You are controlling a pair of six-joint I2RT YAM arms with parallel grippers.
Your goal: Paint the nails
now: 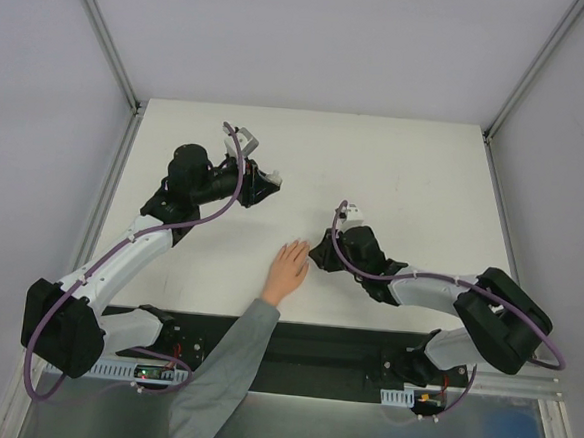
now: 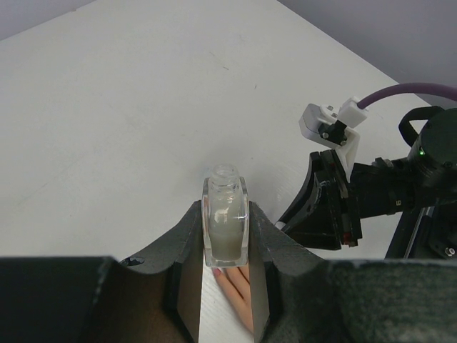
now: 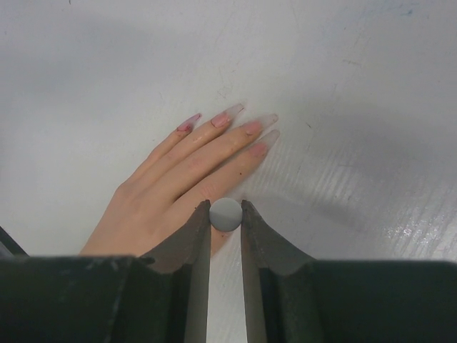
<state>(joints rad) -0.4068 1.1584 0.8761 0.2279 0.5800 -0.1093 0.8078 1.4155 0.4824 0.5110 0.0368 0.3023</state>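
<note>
- The left gripper (image 2: 226, 204) pinches a small translucent bottle (image 2: 226, 232), upright, at the lower centre of the left wrist frame.
- The right gripper (image 3: 226, 209) clamps a round grey cap (image 3: 226, 215) over the edge of the hand (image 3: 171, 193), which lies flat on the white surface (image 3: 357, 86).
- The nails (image 3: 221, 119), tinged pink, sit at that frame's upper centre.

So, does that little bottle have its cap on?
No, the bottle clamped in the left gripper shows a bare, open neck with no cap on it.
</note>
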